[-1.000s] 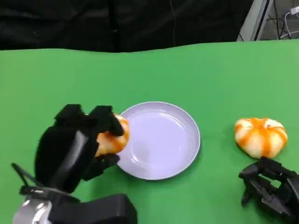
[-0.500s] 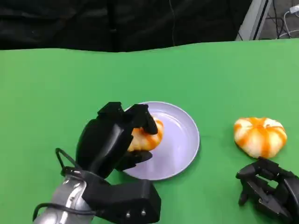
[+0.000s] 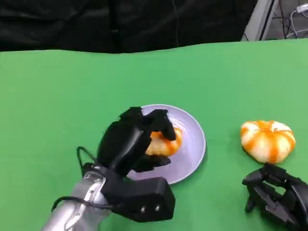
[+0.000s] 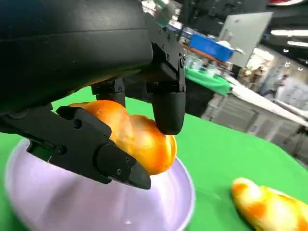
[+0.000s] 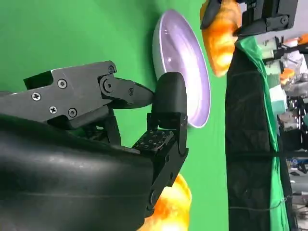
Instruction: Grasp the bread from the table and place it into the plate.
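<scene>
My left hand (image 3: 132, 142) grips an orange-and-white bread roll (image 3: 165, 143) and holds it just above the pale lilac plate (image 3: 192, 144) near the table's middle. The left wrist view shows the roll (image 4: 137, 137) between black fingers (image 4: 166, 106) over the plate (image 4: 96, 207). A second roll (image 3: 267, 140) lies on the green cloth to the right, also seen as a roll (image 4: 262, 207) beyond the plate's rim. My right hand (image 3: 279, 195) rests low at the right, in front of that roll, fingers closed and holding nothing. The right wrist view shows its fingers (image 5: 166, 120), the plate (image 5: 185, 72) and the held roll (image 5: 221, 29).
The green table (image 3: 72, 86) runs back to a dark curtain (image 3: 120, 21). A grey post (image 3: 257, 19) stands at the back right.
My left hand has carried the roll rightward, from the plate's left rim to over the plate's middle. The right hand and the second roll have stayed put.
</scene>
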You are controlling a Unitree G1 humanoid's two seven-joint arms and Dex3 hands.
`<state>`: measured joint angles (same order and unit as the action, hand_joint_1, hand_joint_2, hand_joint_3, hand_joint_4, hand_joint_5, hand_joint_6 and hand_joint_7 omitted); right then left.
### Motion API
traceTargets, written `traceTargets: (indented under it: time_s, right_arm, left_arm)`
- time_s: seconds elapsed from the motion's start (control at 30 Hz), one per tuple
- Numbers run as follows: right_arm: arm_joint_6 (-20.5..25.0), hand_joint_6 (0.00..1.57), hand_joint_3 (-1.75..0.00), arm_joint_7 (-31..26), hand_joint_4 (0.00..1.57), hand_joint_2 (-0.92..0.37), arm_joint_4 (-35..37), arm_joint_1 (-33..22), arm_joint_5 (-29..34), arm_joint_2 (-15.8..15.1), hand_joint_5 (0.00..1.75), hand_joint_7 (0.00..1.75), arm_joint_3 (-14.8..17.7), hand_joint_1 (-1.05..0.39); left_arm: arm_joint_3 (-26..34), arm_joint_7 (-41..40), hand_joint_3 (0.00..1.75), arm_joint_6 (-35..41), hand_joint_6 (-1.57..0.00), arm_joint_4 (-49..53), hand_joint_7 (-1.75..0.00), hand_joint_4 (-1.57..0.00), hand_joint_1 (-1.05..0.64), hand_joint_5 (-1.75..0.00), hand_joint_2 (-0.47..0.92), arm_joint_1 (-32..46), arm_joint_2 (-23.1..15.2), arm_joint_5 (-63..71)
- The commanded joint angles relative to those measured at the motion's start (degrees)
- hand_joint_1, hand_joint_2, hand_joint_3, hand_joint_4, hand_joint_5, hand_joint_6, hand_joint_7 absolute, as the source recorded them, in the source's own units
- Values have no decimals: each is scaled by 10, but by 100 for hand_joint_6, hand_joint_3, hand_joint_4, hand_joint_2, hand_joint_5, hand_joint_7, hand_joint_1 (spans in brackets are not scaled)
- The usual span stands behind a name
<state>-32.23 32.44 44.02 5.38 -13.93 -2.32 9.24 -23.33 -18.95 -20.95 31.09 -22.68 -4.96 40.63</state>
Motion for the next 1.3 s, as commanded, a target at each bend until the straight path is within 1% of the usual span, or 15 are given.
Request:
traceTargets:
  time_s: [0.03, 0.43, 0.47, 0.5, 0.57, 0.63, 0.67, 0.73, 0.83, 0.87, 0.93, 1.07, 1.1, 1.17, 1.3]
  right_arm:
    - [-7, 72, -50, -10, 60, -92, -5, -8, 6, -3, 173, 113, -3, -24]
    - [-9, 72, -49, -15, 60, -92, -2, -7, 5, -3, 173, 113, -6, -24]
    - [-10, 72, -49, -16, 60, -92, -1, -6, 5, -3, 174, 113, -6, -25]
    - [-10, 72, -49, -16, 60, -92, -1, -6, 5, -3, 174, 113, -6, -25]
    - [-10, 72, -48, -16, 61, -92, -2, -7, 5, -3, 174, 113, -6, -25]
    - [-9, 72, -48, -18, 61, -92, -3, -7, 6, -4, 174, 114, -7, -25]
    - [-9, 72, -48, -19, 61, -92, -3, -7, 7, -4, 174, 114, -8, -25]
    - [-9, 72, -48, -20, 61, -92, -4, -7, 8, -4, 174, 114, -8, -25]
    - [-9, 72, -48, -20, 60, -92, -4, -7, 7, -4, 174, 114, -8, -25]
    - [-9, 72, -48, -20, 60, -92, -3, -7, 7, -4, 174, 114, -8, -24]
    - [-9, 72, -48, -19, 60, -92, -3, -7, 7, -4, 174, 114, -8, -24]
    - [-9, 72, -48, -19, 60, -92, -3, -7, 7, -4, 174, 114, -8, -24]
    - [-7, 72, -48, -19, 60, -92, -6, -8, 5, -3, 174, 114, -8, -24]
    - [-4, 72, -49, -17, 61, -92, -6, -8, 2, -3, 174, 112, -7, -24]
    - [-4, 72, -50, -15, 61, -92, -4, -8, 1, -3, 173, 111, -7, -24]
  left_arm:
    - [-13, -18, 0, -21, -49, 78, -159, -52, -9, -175, 82, -49, 5, -3]
    - [-21, -31, 0, -41, -49, 139, -157, -51, -9, -174, 82, -72, 13, -14]
    - [-19, -27, 0, -42, -56, 154, -132, -52, -14, -160, 83, -75, 18, -22]
    - [-16, -22, 0, -42, -66, 162, -97, -56, -21, -132, 84, -76, 21, -29]
    - [-15, -17, 0, -43, -85, 167, -26, -73, -35, -63, 87, -77, 22, -38]
    - [-14, -7, 0, -37, -90, 164, -7, -81, -38, -38, 87, -76, 23, -45]
    - [-13, 0, 6, -33, -75, 160, -3, -71, -49, -21, 90, -75, 23, -49]
    - [-12, 8, 10, -27, -66, 155, -1, -66, -56, -11, 92, -73, 23, -54]
    - [-10, 30, 11, -22, -64, 147, 0, -65, -57, -8, 92, -71, 20, -66]
    - [-8, 46, 25, -20, -52, 142, 0, -55, -66, -3, 92, -70, 18, -73]
    - [-5, 65, 33, -15, -45, 133, 0, -49, -71, -1, 92, -68, 16, -83]
    - [-4, 73, 35, -9, -43, 124, 0, -48, -73, 0, 92, -64, 15, -85]
    - [-5, 116, 35, 5, -43, 108, 0, -48, -73, 0, 92, -64, 7, -95]
    - [-5, 183, 54, 30, -19, 80, 0, -19, -88, 0, 92, -62, -5, -112]
    - [-5, 220, 61, 56, -12, 49, 0, -10, -94, 0, 92, -54, -10, -122]
